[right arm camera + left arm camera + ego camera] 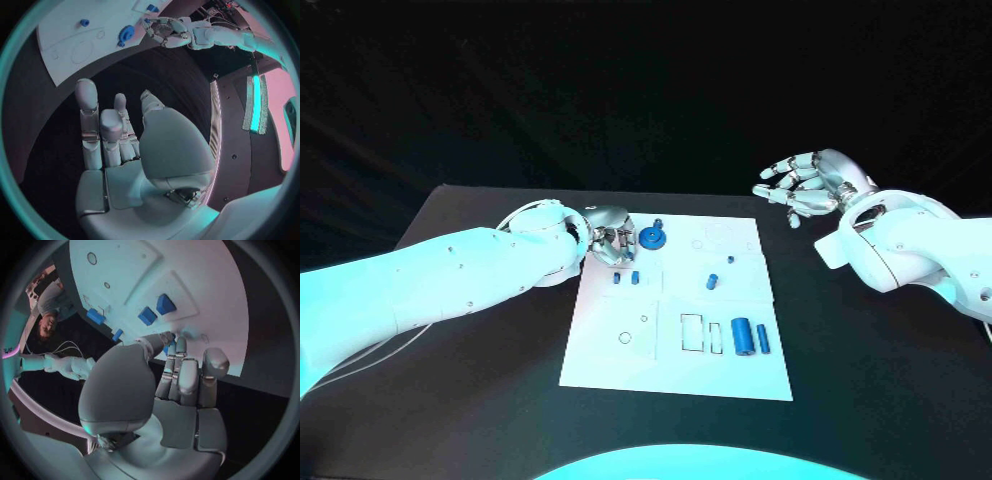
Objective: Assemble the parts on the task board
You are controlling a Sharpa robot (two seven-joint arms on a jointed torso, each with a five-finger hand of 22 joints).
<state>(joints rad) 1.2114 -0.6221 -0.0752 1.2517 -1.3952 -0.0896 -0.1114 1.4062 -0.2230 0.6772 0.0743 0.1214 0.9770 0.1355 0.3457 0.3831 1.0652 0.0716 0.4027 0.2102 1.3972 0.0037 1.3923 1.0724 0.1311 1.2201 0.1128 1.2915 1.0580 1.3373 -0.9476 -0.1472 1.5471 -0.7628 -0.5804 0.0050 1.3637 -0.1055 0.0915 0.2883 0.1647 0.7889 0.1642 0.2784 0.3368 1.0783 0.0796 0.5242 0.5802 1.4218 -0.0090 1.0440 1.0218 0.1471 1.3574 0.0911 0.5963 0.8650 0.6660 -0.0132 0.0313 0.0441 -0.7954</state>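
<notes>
The white task board (678, 365) lies mid-table. At its far left corner lies a round blue gear (655, 237), also seen from the right wrist (126, 35). My left hand (607, 240) has its fingers curled at the gear's rim. A sliver of blue (169, 348) shows pinched between its thumb and fingers (181, 370). Two small blue parts (626, 278) lie just below the hand, and they show again ahead of the fingers (156, 310). My right hand (802, 187) hovers open beyond the board's far right corner, holding nothing (119, 135).
More small blue parts (713, 281) (730, 260) sit mid-board. Two longer blue pieces (751, 338) lie beside an outlined slot (692, 332) near the front. Round holes (643, 320) mark the left half. Black table surrounds the board.
</notes>
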